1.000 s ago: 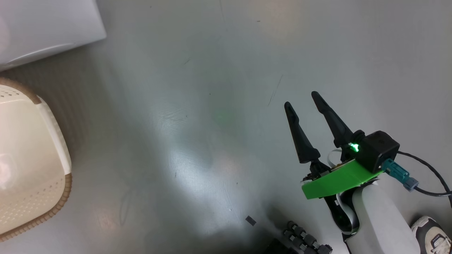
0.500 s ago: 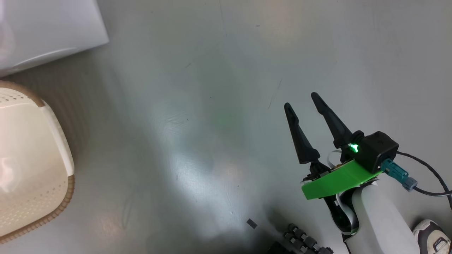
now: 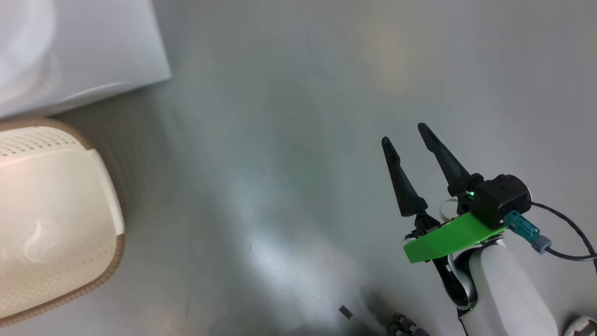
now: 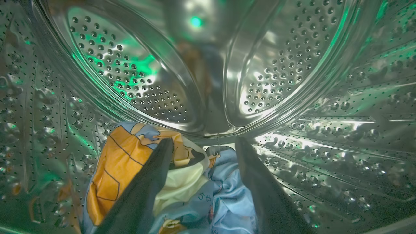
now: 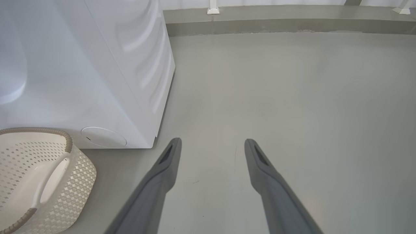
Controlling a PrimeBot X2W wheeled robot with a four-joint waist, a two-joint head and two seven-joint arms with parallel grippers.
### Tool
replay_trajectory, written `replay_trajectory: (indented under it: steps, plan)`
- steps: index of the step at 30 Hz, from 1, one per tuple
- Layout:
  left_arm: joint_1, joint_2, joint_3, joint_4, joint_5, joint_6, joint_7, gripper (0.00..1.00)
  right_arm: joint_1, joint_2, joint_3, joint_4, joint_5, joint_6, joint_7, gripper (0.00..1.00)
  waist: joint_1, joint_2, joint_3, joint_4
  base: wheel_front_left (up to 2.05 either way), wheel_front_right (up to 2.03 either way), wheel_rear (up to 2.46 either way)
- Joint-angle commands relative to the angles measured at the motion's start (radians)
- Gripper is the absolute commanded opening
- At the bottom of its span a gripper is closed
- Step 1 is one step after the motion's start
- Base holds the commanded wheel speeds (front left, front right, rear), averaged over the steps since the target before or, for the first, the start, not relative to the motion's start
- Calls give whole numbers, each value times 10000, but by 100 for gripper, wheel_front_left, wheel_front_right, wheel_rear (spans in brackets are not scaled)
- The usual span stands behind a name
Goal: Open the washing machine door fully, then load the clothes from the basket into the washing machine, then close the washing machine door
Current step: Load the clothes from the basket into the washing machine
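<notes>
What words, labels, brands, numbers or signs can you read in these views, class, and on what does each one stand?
Nothing reads clearly enough to quote.
The clothes: a few small dark characters printed on the light-blue fabric, too small and blurred to read.
The washing machine: no lettering visible on its white panels.
The basket: no lettering visible.

The clothes [image 4: 224, 195] lie heaped at the bottom of the perforated steel drum [image 4: 130, 74] of the washing machine [image 5: 81, 65]. They are light-blue fabric with small cartoon prints, a pale cream fold in the middle, and an orange panel with dark outlines at the left of the left wrist view. The washing machine is a white box standing on the grey floor [image 5: 292, 97] (a round cover [image 5: 103, 137] sits low on its front). The basket [image 5: 71, 185], cream-white with perforated sides, a brown woven-look rim and a white loop handle, stands upright just beside that front, perhaps touching it.
</notes>
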State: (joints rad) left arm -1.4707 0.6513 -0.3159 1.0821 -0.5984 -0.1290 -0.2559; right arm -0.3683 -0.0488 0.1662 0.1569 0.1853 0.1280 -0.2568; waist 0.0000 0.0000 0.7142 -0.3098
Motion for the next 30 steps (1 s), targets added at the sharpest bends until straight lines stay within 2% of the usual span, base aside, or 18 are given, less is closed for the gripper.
replay_trajectory:
  steps: [1,17,30]
  plan:
    - [589,417,116,-462,-159,-16,-55,100,419,-14,85,-127,-148,27,-49,100,0,0,-469,353,0,0,0]
    - [4434,-554,587,-2137,-637,-17,-58,100,798,-14,-254,326,-831,27,-49,100,0,0,-2521,1605,0,0,0]
    - [8127,-1739,1767,-4382,-179,39,-58,100,1560,-14,-705,772,-1092,27,-49,100,0,0,-4835,2567,0,0,0]
